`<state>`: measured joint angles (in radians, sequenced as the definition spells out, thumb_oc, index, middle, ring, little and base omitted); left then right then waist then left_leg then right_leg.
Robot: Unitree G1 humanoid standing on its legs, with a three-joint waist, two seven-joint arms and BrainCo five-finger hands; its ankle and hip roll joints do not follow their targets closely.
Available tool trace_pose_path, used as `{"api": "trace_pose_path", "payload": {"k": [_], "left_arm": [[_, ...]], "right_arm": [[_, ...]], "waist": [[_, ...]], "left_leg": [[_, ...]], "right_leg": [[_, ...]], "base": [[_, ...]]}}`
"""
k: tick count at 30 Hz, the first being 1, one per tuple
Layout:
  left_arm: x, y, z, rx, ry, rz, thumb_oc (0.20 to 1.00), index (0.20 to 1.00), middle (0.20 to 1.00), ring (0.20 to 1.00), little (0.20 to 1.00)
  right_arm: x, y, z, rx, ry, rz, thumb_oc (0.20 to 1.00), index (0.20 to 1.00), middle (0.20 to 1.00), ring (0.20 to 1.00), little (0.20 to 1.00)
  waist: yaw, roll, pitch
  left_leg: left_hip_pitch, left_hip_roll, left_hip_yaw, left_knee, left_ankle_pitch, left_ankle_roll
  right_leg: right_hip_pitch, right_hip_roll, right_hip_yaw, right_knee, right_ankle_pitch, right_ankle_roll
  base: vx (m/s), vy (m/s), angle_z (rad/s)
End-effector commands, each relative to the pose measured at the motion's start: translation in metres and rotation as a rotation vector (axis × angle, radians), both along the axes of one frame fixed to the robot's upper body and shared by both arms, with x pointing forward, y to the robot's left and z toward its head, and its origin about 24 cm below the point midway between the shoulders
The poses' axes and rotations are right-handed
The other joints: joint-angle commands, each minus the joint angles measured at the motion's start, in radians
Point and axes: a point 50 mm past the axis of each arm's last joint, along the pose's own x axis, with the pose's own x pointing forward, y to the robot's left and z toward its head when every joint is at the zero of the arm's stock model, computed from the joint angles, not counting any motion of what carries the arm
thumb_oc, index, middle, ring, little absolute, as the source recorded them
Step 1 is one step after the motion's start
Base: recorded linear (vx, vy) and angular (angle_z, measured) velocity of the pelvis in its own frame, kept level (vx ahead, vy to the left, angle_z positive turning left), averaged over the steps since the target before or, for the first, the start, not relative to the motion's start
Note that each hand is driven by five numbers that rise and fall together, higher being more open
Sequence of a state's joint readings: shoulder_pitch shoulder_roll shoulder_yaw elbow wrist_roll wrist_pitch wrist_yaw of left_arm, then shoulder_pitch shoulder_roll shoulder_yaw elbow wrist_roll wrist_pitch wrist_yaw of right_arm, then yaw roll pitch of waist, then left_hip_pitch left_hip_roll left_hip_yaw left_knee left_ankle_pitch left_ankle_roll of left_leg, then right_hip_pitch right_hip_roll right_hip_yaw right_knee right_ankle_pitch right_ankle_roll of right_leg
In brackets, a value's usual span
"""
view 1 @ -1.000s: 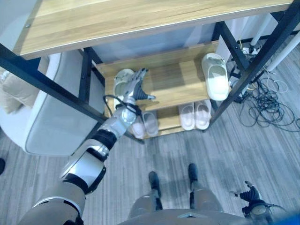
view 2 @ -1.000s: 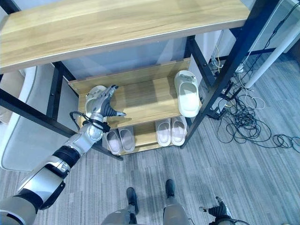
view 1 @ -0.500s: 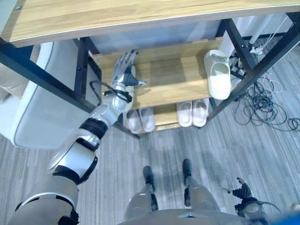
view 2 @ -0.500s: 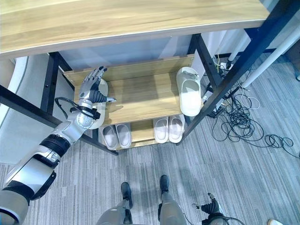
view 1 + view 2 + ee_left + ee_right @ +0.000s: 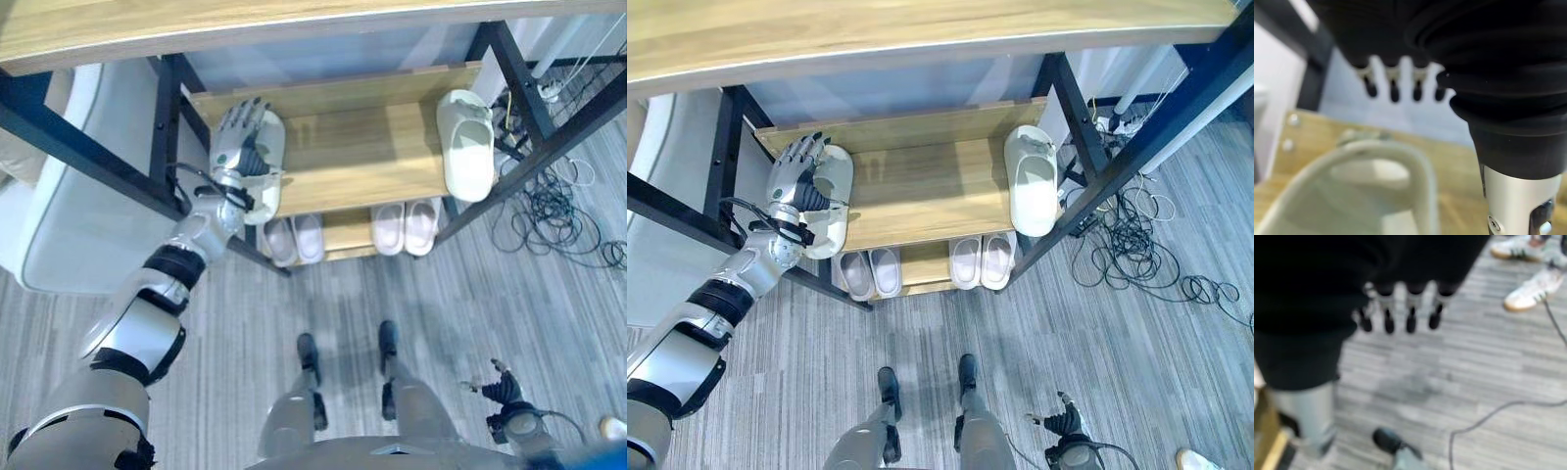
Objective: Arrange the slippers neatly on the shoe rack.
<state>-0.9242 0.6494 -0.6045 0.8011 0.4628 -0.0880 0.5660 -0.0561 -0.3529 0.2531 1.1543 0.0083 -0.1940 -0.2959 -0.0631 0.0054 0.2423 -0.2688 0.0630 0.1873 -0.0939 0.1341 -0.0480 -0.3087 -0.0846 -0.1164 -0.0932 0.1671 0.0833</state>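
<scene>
The left hand (image 5: pixel 235 137) is over a slipper (image 5: pixel 266 166) on the rack (image 5: pixel 921 191), fingers straight and holding nothing.
That slipper lies just under and beside the hand, at the left end of the middle shelf. Another slipper (image 5: pixel 466 145) lies far off at the right end. Two pairs (image 5: pixel 926 266) sit on the shelf below. The right hand (image 5: pixel 500 389) hangs low by the floor, fingers loose and empty, with a person's shoes (image 5: pixel 1528 269) beyond it.
</scene>
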Motion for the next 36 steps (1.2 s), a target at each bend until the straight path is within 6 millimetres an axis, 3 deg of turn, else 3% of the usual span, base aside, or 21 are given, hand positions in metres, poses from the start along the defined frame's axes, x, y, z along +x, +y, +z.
{"api": "trace_pose_path", "payload": {"k": [1, 16, 24, 28, 36], "left_arm": [[0.003, 0.011, 0.040, -0.021, -0.155, 0.061, 1.000, 1.000, 1.000, 1.000, 1.000], [0.004, 0.015, 0.063, -0.029, -0.222, 0.081, 1.000, 1.000, 1.000, 1.000, 1.000], [-0.004, 0.012, 0.073, -0.175, -0.261, -0.005, 1.000, 1.000, 1.000, 1.000, 1.000], [-0.006, 0.013, 0.068, -0.213, -0.258, -0.015, 1.000, 1.000, 1.000, 1.000, 1.000], [-0.001, 0.021, 0.059, -0.127, -0.212, 0.060, 1.000, 1.000, 1.000, 1.000, 1.000]], "right_arm": [[0.010, 0.002, 0.005, -0.011, -0.052, 0.002, 1.000, 1.000, 1.000, 1.000, 1.000], [0.006, 0.007, 0.001, 0.006, -0.037, 0.010, 1.000, 1.000, 1.000, 1.000, 1.000], [0.004, 0.013, -0.001, 0.031, -0.025, 0.013, 1.000, 1.000, 1.000, 1.000, 1.000], [0.002, 0.015, -0.003, 0.034, -0.010, 0.018, 1.000, 1.000, 1.000, 1.000, 1.000], [0.004, 0.015, -0.003, 0.021, -0.011, 0.026, 1.000, 1.000, 1.000, 1.000, 1.000]], "waist": [[0.011, 0.004, 0.034], [0.018, -0.005, 0.036], [0.027, -0.001, 0.030], [0.030, 0.001, 0.028], [0.027, -0.001, 0.036]], "left_leg": [[-0.055, -0.009, -0.103, 0.009, -0.025, -0.017], [-0.079, -0.013, -0.111, 0.012, -0.027, -0.016], [-0.068, -0.016, -0.113, 0.012, -0.034, -0.015], [-0.060, -0.017, -0.110, 0.013, -0.038, -0.014], [-0.064, -0.019, -0.109, 0.013, -0.035, -0.013]], "right_leg": [[-0.011, -0.054, -0.027, 0.062, -0.075, 0.072], [-0.026, -0.060, -0.039, 0.057, -0.069, 0.076], [-0.013, -0.062, -0.045, 0.058, -0.076, 0.074], [-0.008, -0.063, -0.046, 0.061, -0.078, 0.073], [-0.011, -0.065, -0.044, 0.061, -0.075, 0.076]], "base": [[0.00, 0.000, 0.00], [0.00, 0.001, 0.00], [0.00, 0.000, 0.00], [0.00, 0.000, 0.00], [0.00, 0.000, 0.00]]}}
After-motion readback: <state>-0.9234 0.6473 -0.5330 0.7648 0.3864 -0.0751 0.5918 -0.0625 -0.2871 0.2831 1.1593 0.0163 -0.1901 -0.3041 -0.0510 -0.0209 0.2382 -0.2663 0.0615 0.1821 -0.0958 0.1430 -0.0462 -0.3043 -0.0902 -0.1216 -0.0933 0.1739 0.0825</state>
